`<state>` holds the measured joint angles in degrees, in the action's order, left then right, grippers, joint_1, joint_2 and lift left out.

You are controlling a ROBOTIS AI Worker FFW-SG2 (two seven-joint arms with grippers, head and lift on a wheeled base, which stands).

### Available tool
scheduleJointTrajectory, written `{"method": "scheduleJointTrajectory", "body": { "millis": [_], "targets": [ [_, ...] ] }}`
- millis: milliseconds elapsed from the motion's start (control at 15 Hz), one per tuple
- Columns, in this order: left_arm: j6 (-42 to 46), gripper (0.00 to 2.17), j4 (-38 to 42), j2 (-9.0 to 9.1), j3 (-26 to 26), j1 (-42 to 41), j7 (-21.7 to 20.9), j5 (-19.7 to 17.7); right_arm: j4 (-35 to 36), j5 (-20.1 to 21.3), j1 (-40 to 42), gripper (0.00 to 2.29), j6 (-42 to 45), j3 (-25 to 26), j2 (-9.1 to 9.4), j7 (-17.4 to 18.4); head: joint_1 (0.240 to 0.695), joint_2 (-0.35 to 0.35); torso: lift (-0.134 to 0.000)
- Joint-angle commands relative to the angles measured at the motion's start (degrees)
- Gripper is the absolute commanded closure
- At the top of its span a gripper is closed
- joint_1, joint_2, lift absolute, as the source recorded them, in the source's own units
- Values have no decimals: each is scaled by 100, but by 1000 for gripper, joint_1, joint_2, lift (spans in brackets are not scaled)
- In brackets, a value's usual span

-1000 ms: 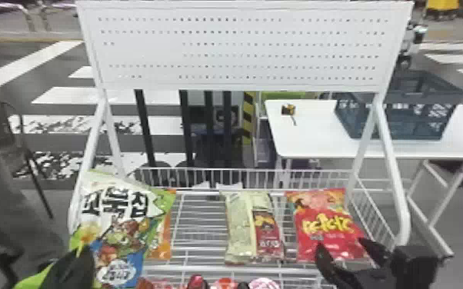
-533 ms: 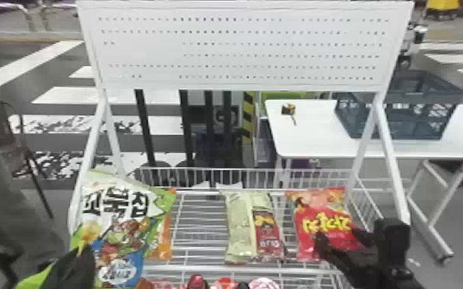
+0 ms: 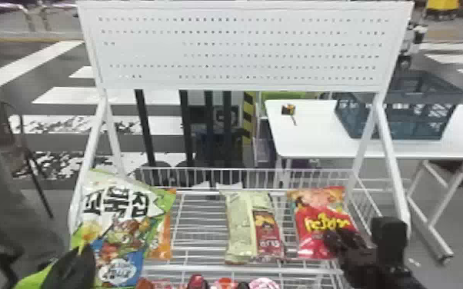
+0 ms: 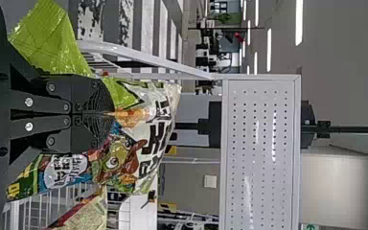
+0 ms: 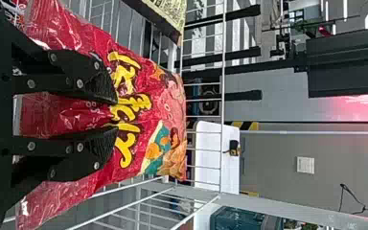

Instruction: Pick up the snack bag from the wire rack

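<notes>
In the head view, here comes the right gripper (image 3: 338, 237), swung inward over the shiny red plastic snack bag with yellow lettering (image 3: 321, 221), its jaws closer together than a second ago! That bag sits at the right end of the white metal wire rack (image 3: 204, 269), beside a cream-and-red plastic packet (image 3: 253, 226); approach looks finished, and the pick itself seems to be starting. Over at the left end, the left gripper (image 3: 84, 249) is at the big green-and-white plastic snack bag (image 3: 117, 226). Left wrist view: jaws together, creases running into the tips, so that bag looks pinched. Right wrist view: the jaws press in on a fold of red film, still closing, not yet gripping. A straight lift should come next; slick film could slip.
</notes>
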<state>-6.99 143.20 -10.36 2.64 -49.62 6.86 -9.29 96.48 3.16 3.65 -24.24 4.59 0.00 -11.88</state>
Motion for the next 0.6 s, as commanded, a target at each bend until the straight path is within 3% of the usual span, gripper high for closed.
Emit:
{"method": "scheduleJointTrajectory", "body": {
  "millis": [0, 267, 533],
  "targets": [
    [-18, 1541, -2, -1, 0, 5, -1, -3, 55, -43, 31, 2250, -33, 7, 5, 1, 499, 0, 0],
    [-18, 1541, -20, -1, 0, 5, 8, -3, 292, -70, 154, 2246, -33, 16, 5, 89, 499, 0, 0],
    [-18, 1541, -29, -1, -9, 14, 8, -3, 1487, -395, 892, 2250, -33, -63, 5, 98, 499, 0, 0]
  ]
}}
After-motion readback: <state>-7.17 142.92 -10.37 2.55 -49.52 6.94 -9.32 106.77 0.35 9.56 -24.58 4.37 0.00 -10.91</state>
